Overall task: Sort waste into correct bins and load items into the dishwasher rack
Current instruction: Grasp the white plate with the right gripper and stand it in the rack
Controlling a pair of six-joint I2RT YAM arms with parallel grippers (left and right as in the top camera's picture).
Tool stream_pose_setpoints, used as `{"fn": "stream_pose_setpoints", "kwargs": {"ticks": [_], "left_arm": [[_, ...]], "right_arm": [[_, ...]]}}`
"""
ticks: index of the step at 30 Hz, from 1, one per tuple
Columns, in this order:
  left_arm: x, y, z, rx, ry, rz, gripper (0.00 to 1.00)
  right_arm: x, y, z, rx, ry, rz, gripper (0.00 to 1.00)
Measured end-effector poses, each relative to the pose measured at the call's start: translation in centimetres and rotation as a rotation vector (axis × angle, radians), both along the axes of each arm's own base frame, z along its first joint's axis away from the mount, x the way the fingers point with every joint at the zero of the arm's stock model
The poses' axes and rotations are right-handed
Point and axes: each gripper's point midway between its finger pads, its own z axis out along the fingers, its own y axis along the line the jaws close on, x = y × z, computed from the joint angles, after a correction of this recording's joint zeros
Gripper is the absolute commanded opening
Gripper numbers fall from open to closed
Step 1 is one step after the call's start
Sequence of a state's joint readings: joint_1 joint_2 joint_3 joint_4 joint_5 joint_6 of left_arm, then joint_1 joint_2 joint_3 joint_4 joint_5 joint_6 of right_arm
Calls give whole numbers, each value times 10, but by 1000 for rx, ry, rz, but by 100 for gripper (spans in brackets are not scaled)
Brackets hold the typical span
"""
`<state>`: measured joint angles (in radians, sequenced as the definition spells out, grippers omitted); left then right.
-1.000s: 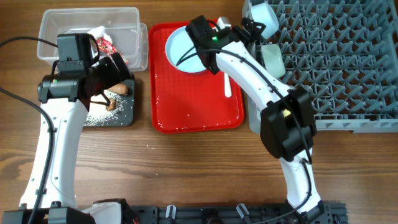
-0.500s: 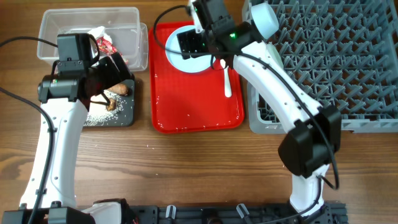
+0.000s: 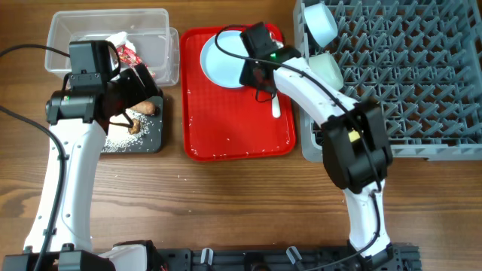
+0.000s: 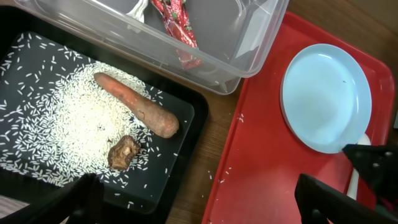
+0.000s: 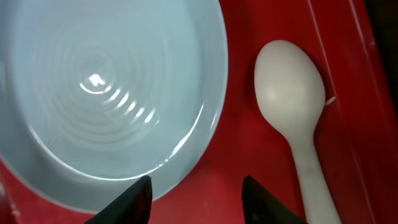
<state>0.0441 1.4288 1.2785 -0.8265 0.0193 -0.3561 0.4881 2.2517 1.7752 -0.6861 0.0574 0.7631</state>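
The light blue plate (image 3: 222,56) (image 5: 106,93) lies at the back of the red tray (image 3: 233,128), with the white spoon (image 3: 276,105) (image 5: 289,87) just right of it. My right gripper (image 3: 256,77) (image 5: 198,193) is low over the plate's right rim: one finger is over the rim, the other over the tray beside the spoon, with a gap between them. My left gripper (image 3: 139,86) (image 4: 205,202) hangs open over the black tray's (image 4: 180,180) right edge. That tray holds rice (image 4: 68,124), a carrot (image 4: 137,106) and a brown chunk (image 4: 123,152). The wrapper (image 4: 177,28) lies in the clear tub (image 3: 75,30).
The grey dishwasher rack (image 3: 422,75) fills the right side, with two pale bowls (image 3: 320,21) (image 3: 327,69) at its left edge. Stray rice grains lie on the wood and on the red tray (image 4: 261,162) between the trays.
My right arm swung from the rack's left edge over to the plate and came down at its right rim, its jaws narrowing. The left arm has stayed still.
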Motion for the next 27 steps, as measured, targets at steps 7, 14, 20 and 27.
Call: {"fn": "stream_pose_setpoints", "kwargs": {"ticks": [7,14,20,27], "left_arm": [[0,0,0,0,0,0,100],[0,0,0,0,0,0,100],[0,0,0,0,0,0,100],[0,0,0,0,0,0,100]], "right_arm": [[5,2,-24,6,14,-34,22],[3,2,-27,9,27,-37,4],[3,-3,-22,-13,25,65,4],[20,-27,83,-97,-204,267,4]]}}
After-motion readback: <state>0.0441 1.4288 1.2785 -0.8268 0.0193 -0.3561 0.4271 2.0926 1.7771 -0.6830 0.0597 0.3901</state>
